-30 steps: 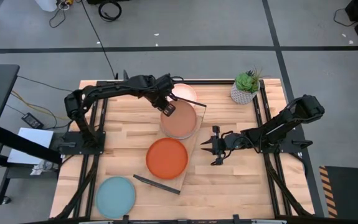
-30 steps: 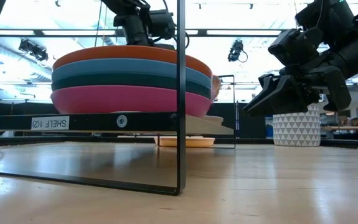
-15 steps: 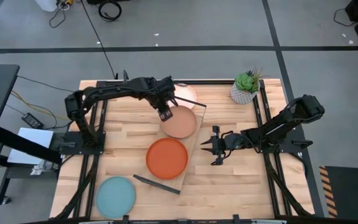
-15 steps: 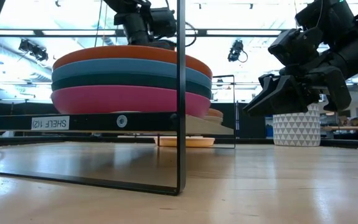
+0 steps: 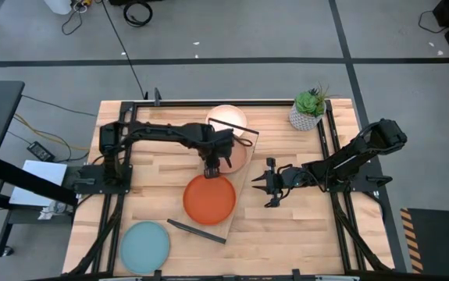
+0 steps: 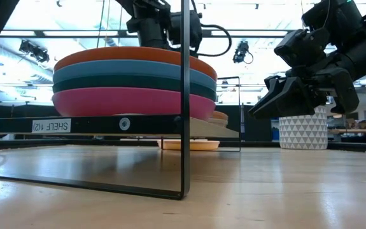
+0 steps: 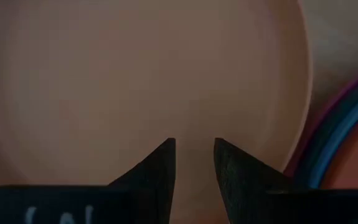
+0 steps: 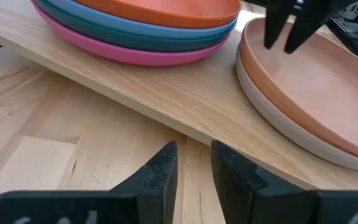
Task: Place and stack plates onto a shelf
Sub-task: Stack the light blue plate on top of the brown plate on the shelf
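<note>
released since earlier, left gripper (image 5: 212, 165) hovers over peach plate (image 5: 238, 156).

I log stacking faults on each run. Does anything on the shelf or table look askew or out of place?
Nothing stands out. The orange-topped stack and the peach plate on its grey one sit level on the shelf. The light blue plate lies flat on the table, unstacked.

A potted green plant (image 5: 310, 109) in a white patterned pot stands at the slatted tabletop's (image 5: 162, 179) far right corner.
</note>
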